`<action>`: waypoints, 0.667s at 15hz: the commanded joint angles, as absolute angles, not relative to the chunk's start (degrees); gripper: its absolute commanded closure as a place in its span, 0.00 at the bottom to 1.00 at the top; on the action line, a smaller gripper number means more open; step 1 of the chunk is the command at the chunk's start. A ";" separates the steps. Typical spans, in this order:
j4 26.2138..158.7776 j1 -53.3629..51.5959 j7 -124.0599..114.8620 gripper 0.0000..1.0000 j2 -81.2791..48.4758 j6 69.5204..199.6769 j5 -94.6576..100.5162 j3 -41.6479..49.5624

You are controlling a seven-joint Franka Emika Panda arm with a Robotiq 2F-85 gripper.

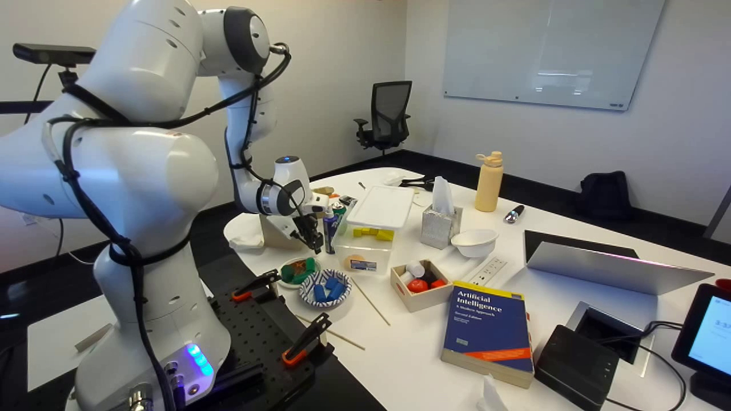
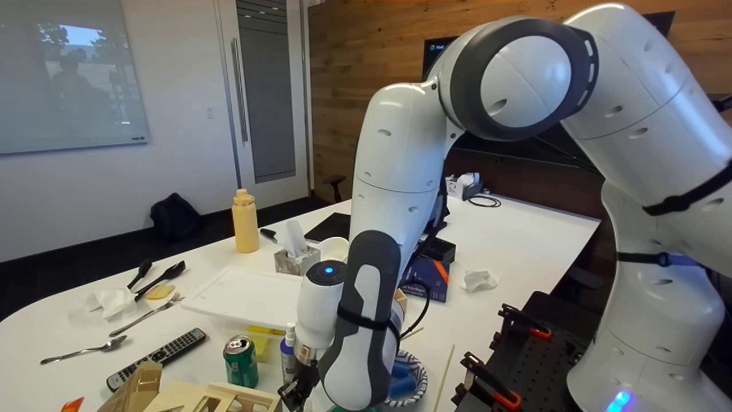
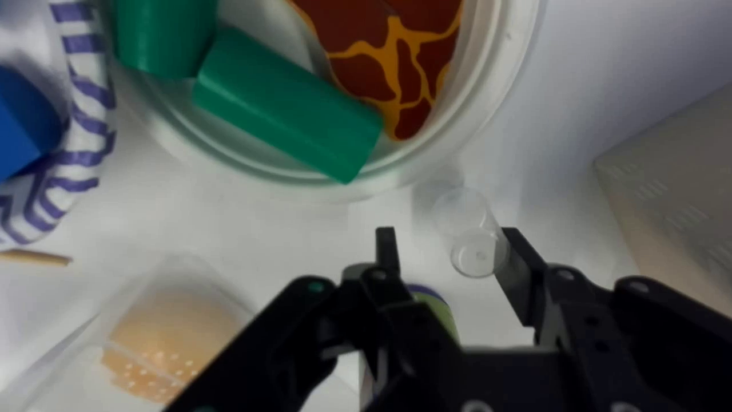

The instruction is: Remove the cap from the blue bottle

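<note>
One clear cap (image 3: 472, 236) seems already off our blue bottle (image 1: 330, 232); jaws apart, we probably need only withdraw.

claw (image 2: 294, 393) near blue bottle (image 2: 287, 350) | green can (image 2: 241, 364) upright | remote (image 2: 159, 356) flat

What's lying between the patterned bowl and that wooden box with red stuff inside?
In an exterior view, a thin tan stick lies between the patterned bowl and the wooden box.

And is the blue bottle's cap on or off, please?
Off, apparently: the wrist view shows a clear cap separately, and the white nozzle on the blue bottle looks bare.
</note>
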State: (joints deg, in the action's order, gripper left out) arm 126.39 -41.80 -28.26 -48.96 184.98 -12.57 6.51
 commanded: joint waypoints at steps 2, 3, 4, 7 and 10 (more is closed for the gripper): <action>127.41 -43.45 -26.30 0.12 -47.20 187.45 -15.75 7.09; 127.91 -44.50 -26.15 0.05 -46.32 187.46 -16.03 7.86; 128.12 -45.00 -26.03 0.00 -45.81 187.38 -16.21 8.25; 128.14 -46.39 -26.01 0.00 -45.28 186.61 -16.77 9.10; 128.62 -47.16 -26.00 0.00 -44.47 186.58 -17.13 9.11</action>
State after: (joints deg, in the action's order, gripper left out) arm 126.63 -45.46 -28.16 -47.01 186.67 -14.95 8.73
